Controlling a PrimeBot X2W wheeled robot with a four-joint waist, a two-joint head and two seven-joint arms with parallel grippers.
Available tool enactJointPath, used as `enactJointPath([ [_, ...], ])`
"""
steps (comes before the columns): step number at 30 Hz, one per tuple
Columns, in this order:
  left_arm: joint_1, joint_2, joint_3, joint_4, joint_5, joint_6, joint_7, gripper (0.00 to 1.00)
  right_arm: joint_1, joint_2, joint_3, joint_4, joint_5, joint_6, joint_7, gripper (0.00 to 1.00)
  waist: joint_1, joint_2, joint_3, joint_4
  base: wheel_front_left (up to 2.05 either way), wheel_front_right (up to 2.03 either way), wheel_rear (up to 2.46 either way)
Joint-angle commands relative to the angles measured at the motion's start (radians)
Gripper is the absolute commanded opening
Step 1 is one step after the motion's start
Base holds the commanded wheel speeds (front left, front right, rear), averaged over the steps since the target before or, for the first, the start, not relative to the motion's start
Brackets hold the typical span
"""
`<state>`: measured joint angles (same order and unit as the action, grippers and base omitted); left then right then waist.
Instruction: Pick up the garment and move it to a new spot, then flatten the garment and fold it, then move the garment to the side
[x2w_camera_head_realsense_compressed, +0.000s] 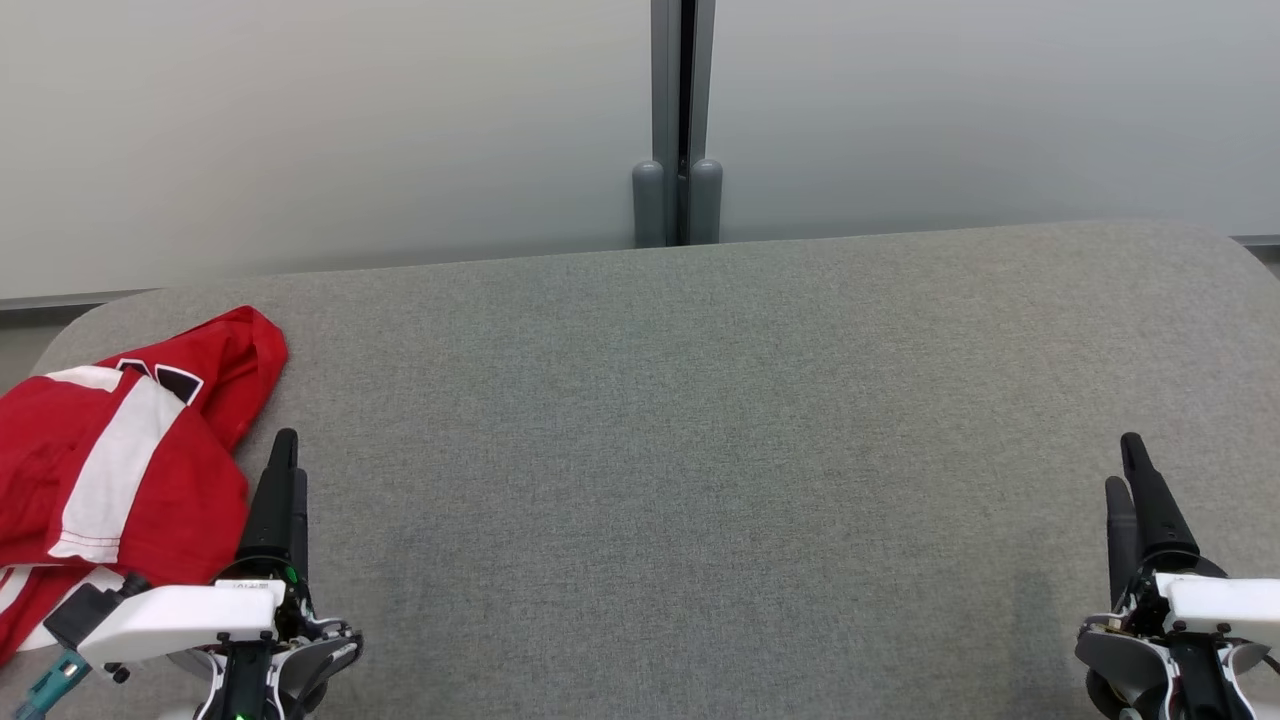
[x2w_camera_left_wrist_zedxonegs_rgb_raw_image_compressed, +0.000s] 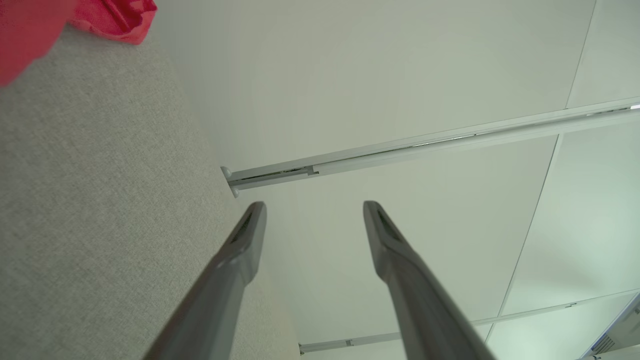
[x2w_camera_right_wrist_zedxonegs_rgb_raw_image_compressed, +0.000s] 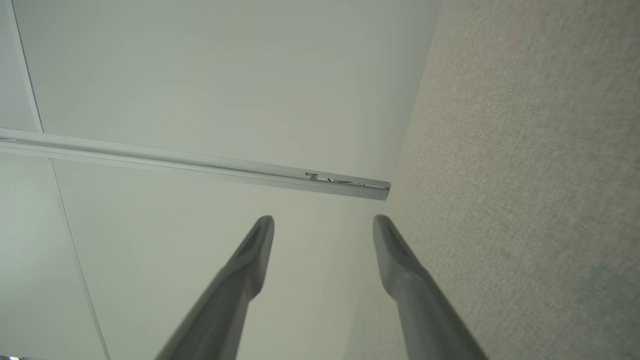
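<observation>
- The left gripper (x2w_camera_head_realsense_compressed: 290, 455) sits at the near left of the desk (x2w_camera_head_realsense_compressed: 700, 450). Its two dark fingers (x2w_camera_left_wrist_zedxonegs_rgb_raw_image_compressed: 245, 250) are spread apart and hold nothing.
- In the left wrist view, bare wall shows through the gap between its fingers.
- The right gripper (x2w_camera_head_realsense_compressed: 1123, 462) is at the near right of the desk, well apart from the left one. It is likewise spread wide and empty, with its fingers pointing toward the far edge.
- The red garment (x2w_camera_head_realsense_compressed: 120, 460) lies crumpled on the left end of the desk, just beside the left gripper on its left side. From the head view I cannot tell whether cloth and finger touch.
- The garment's near part runs under the white body of the left arm, and its left part is cut off by the picture's edge.
- A broad white stripe (x2w_camera_head_realsense_compressed: 115, 465) crosses the red cloth. A dark mark edged in white (x2w_camera_head_realsense_compressed: 165, 378) sits near its far end, too folded to read.
- The desk is covered in grey woven fabric and has rounded far corners.
- Behind it stand pale wall panels (x2w_camera_head_realsense_compressed: 300, 130), joined by a grey post (x2w_camera_head_realsense_compressed: 680, 120).
</observation>
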<state>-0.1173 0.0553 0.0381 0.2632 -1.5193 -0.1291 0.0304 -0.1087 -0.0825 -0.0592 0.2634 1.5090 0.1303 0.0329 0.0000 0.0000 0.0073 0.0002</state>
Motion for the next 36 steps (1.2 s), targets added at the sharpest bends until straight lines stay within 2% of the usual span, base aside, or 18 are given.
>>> enactJointPath([
  [1, -0.044, 0.012, 0.001, -0.023, 0.027, -0.001, -0.007, 1.0, -0.035, -0.018, 0.004, -0.015, -0.024, 0.0, -0.01, 1.0, 0.0, 0.0, 0.0, 0.0, 0.0, 0.0, 0.0],
  [5, -0.049, 0.008, 0.007, -0.036, 0.095, -0.001, -0.02, 1.0, -0.044, -0.025, -0.001, -0.017, -0.09, 0.0, -0.023, 1.0, 0.0, 0.0, 0.0, 0.0, 0.0, 0.0, 0.0],
  [6, -0.057, 0.013, -0.019, -0.057, 0.344, -0.001, -0.064, 1.0, -0.043, -0.027, 0.008, -0.034, -0.379, 0.0, -0.067, 1.0, 0.0, 0.0, -0.003, -0.001, 0.0, 0.0, 0.0],
  [20, -0.061, 0.024, -0.054, -0.056, 0.651, -0.001, -0.113, 1.0, -0.051, -0.052, 0.057, -0.008, -0.637, 0.0, -0.117, 1.0, 0.0, 0.0, -0.009, 0.0, 0.0, 0.0, 0.0],
  [36, -0.027, 0.012, -0.061, -0.02, 0.887, 0.001, -0.159, 1.0, -0.071, -0.072, 0.113, 0.063, -0.851, 0.0, -0.162, 1.0, 0.0, 0.0, -0.014, 0.001, 0.0, 0.0, 0.0],
])
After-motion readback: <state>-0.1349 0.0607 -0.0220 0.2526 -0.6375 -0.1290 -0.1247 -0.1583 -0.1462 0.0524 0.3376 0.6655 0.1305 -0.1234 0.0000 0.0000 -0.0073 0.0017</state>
